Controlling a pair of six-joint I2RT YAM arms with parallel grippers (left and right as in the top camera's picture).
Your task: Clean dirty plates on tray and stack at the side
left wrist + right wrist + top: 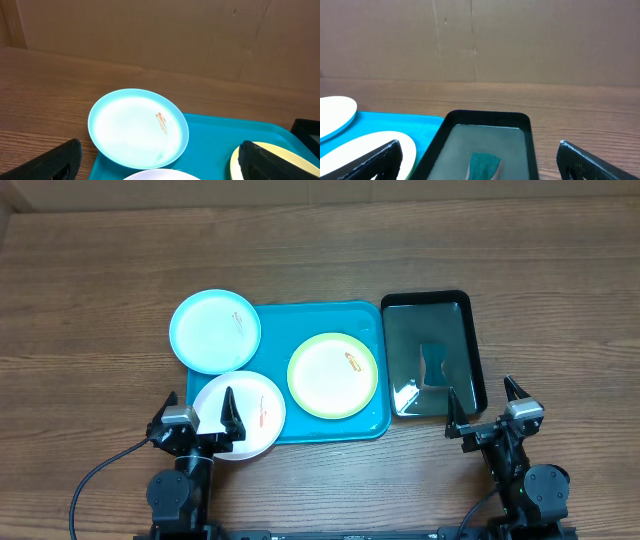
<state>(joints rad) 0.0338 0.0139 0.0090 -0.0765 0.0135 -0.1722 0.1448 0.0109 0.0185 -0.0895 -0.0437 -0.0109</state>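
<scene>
Scanning overhead: blue plate (pixel 214 330), white plate (pixel 255 408) overhanging near rim of the tray (pixel 290 323), green-rimmed plate (pixel 332 375) inside; left tool (pixel 200 400), right tool (pixel 480 395) wide open, empty; left wrist: probably light, stiff, slick, best pinched at raised rim; right wrist: sponge (pixel 485 164) in black tray (pixel 487 116).

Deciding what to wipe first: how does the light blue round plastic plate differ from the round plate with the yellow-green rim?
The light blue plate has a light blue rim and a whitish centre; the yellow-green-rimmed plate has a white centre. The light blue plate overhangs the turquoise tray's far left corner; the yellow-green-rimmed plate lies wholly inside it. Both are round, similar in size, each with an orange-red smear.
</scene>
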